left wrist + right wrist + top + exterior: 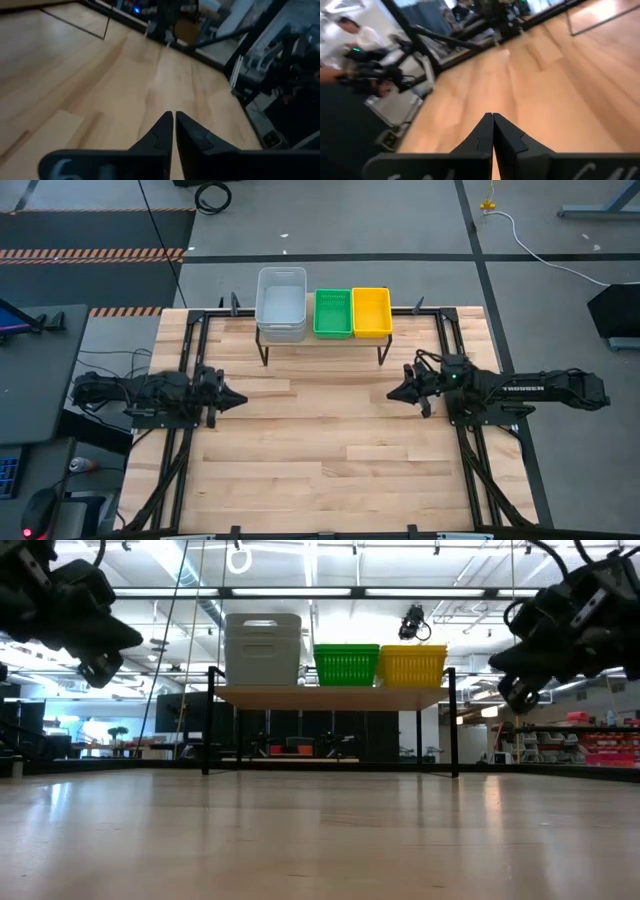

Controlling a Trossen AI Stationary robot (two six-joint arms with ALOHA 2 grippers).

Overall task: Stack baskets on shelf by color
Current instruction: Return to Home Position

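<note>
The shelf [320, 340] stands on thin black legs at the table's far middle. On its plank [330, 696] three piles of baskets rest by their bottoms, side by side: light grey [282, 303] [263, 648] at the left, green [333, 313] [346, 664] in the middle, yellow [371, 311] [412, 665] at the right. My left gripper [240, 397] [173, 116] hovers shut near the table's left side and points toward the middle. My right gripper [393, 393] [493, 116] hovers shut at the right side, facing it. Both are above the bare wood with nothing between their fingers.
Black frame rails [190, 370] run along the table's left and right sides and its far edge. Bare tabletop [320, 450] lies between the arms and toward the near edge. Beyond the table, a person [360, 35] shows in the right wrist view.
</note>
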